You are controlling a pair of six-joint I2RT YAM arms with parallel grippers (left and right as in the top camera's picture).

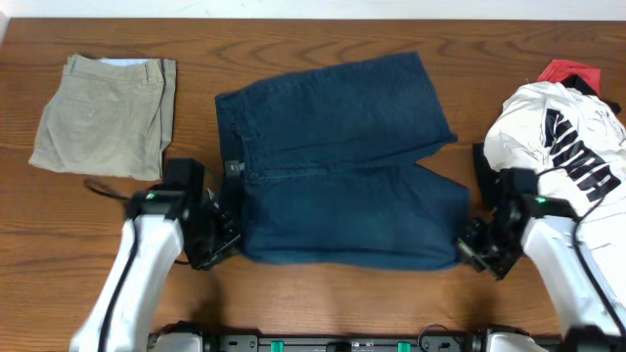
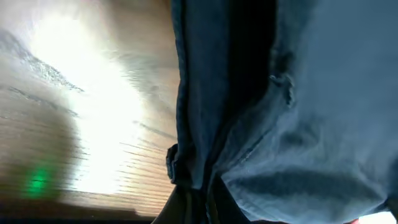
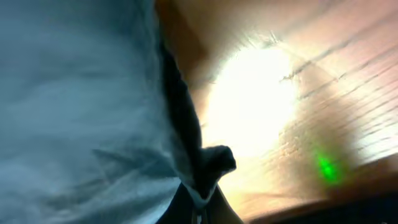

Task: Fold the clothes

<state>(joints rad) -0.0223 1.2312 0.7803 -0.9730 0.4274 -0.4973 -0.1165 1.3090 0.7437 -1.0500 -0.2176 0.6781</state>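
Observation:
Dark navy-blue trousers lie spread in the middle of the table, legs folded over toward the right. My left gripper is shut on the near-left corner of the trousers, at the waistband end. In the left wrist view the navy cloth fills the right side and a fold of it is pinched between my left gripper. My right gripper is shut on the near-right corner. In the right wrist view a bunched edge of the cloth sticks up from my right gripper.
Folded beige khaki trousers lie at the back left. A white shirt with black lettering is heaped at the right over a red piece. Bare wooden table runs along the near edge.

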